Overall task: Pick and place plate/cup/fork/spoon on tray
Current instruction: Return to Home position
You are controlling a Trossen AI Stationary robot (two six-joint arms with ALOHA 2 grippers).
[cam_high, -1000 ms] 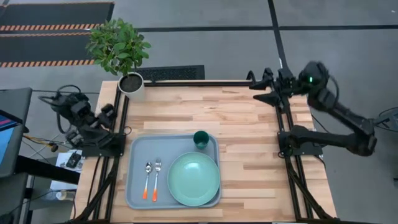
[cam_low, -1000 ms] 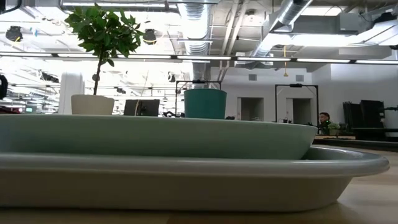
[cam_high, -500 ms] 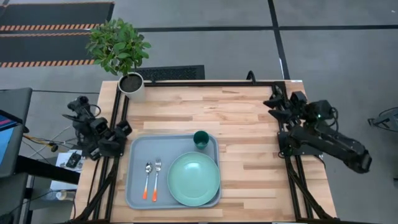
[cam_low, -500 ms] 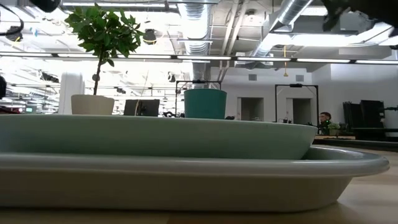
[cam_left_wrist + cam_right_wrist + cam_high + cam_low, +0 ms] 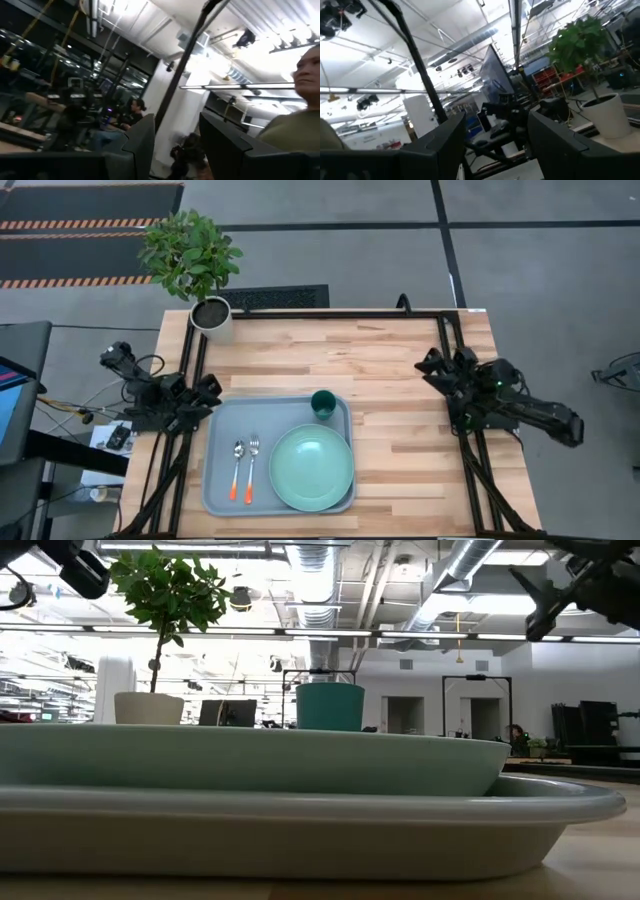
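The pale grey-blue tray [image 5: 222, 420] lies on the wooden table, left of its middle. On the tray's right half rests the mint-green plate [image 5: 312, 467]. The dark teal cup [image 5: 323, 404] stands at the tray's far right corner. Spoon [image 5: 237, 470] and fork [image 5: 251, 468] lie side by side on the tray's left half, orange tips toward the near edge. My left gripper [image 5: 207, 387] hangs open at the table's left edge, clear of the tray, with nothing between its fingers [image 5: 175, 125]. My right gripper [image 5: 430, 365] stands open at the right edge, likewise with nothing in it [image 5: 497, 117].
A white pot with a leafy plant [image 5: 210, 315] stands at the far left corner. Black frame rails [image 5: 330, 313] run along the far, left and right edges. Bare wood [image 5: 400, 430] lies between the tray and the right arm. A person [image 5: 300, 110] shows beyond the table.
Both arms have sunk and folded in at their own table edges. My right gripper has come down from the far right corner toward the near edge and has rolled about its own line. My left gripper has dropped and gone toward the tray's far left corner. The tray's things have kept still.
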